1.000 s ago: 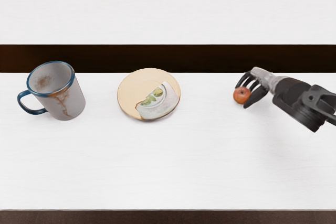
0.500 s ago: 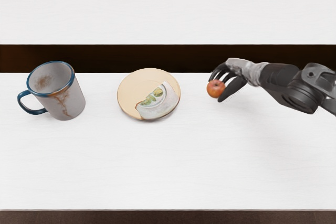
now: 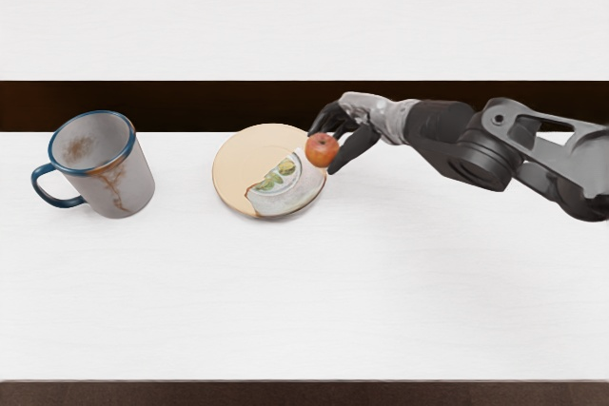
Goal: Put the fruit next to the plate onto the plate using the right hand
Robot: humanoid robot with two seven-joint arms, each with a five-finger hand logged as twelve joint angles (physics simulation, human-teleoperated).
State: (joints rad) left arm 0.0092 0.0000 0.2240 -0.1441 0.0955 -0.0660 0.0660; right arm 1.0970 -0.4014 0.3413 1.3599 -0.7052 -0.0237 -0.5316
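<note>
A small red apple [image 3: 322, 149] is held in my right hand [image 3: 335, 136], whose dark fingers are curled around it. The hand hovers over the right rim of the tan plate [image 3: 240, 164], which lies at the table's middle and carries a leaf-patterned white patch. The right arm [image 3: 476, 145] reaches in from the right edge. The apple is raised above the plate's edge, not resting on it. No left arm shows.
A tilted grey mug [image 3: 95, 165] with a blue rim and handle stands at the left of the white table [image 3: 304, 311]. A dark gap [image 3: 143, 106] runs behind the table, with a second white surface beyond it.
The right hand has carried the apple leftward from the table's right side to above the plate's right rim, the arm stretching further into view. Plate and mug have not moved.
</note>
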